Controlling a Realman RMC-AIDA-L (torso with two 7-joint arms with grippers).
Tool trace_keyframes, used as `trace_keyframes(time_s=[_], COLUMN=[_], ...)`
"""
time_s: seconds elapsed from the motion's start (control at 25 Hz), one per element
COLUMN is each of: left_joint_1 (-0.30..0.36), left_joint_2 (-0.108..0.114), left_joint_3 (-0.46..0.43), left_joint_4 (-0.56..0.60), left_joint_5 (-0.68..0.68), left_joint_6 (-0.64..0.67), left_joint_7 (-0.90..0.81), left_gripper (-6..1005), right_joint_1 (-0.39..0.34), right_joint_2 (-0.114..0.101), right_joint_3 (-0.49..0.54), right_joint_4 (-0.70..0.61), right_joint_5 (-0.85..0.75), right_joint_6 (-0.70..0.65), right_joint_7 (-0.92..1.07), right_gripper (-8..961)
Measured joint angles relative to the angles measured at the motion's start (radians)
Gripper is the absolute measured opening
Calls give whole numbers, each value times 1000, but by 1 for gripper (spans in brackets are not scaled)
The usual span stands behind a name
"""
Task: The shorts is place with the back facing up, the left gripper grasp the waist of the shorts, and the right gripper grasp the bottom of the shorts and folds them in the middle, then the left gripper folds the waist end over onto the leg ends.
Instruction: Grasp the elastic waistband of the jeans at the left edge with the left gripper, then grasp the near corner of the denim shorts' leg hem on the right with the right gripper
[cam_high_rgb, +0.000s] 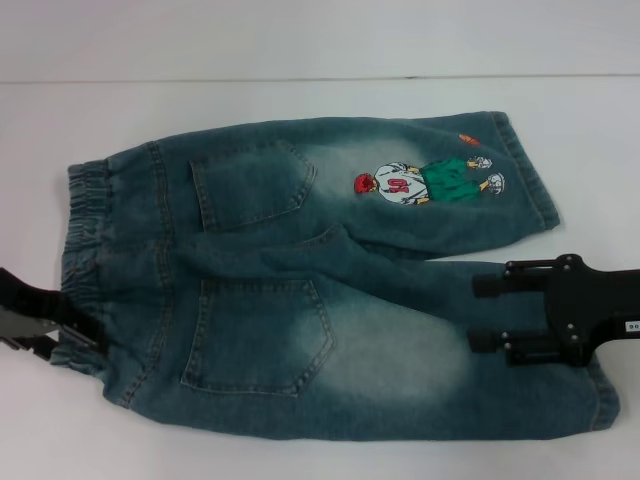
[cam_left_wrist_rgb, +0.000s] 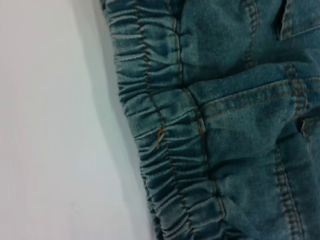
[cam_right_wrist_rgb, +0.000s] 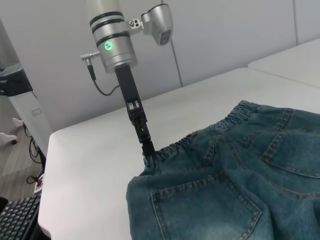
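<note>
The denim shorts lie flat on the white table, back pockets up, with the elastic waist end to the left and the leg ends to the right. An embroidered cartoon figure is on the far leg. My left gripper touches the near part of the waistband; the right wrist view shows this gripper coming down onto the waistband edge. The crinkled band runs down the middle of the left wrist view. My right gripper is open, hovering over the near leg close to its hem.
The white table extends behind and to the left of the shorts. In the right wrist view its edge drops off beside a keyboard, and a second white surface stands beyond the shorts.
</note>
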Motion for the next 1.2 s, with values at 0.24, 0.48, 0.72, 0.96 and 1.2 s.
trace_keyframes(time_s=[0.24, 0.48, 0.72, 0.96, 1.2], left_joint_1=[-3, -5, -6, -6, -2], left_joint_2=[-16, -21, -22, -22, -21], left_joint_3=[39, 42, 42, 42, 33], left_joint_4=[-4, -1, 0, 0, 57], left_joint_5=[0, 0, 0, 0, -7], left_joint_6=[-15, -18, -19, -23, -17], left_joint_7=[10, 11, 11, 12, 28], left_gripper=[709, 508, 241, 87, 32], right_joint_1=[-2, -5, -6, -6, 1], right_joint_2=[-2, -3, -3, -3, -7], right_joint_3=[5, 7, 7, 7, 61], right_joint_4=[0, 0, 0, 0, -4], right_joint_5=[3, 4, 4, 4, 12], right_joint_6=[0, 8, 18, 18, 10], right_joint_7=[-1, -1, -1, -1, 66], right_gripper=[725, 725, 725, 726, 726])
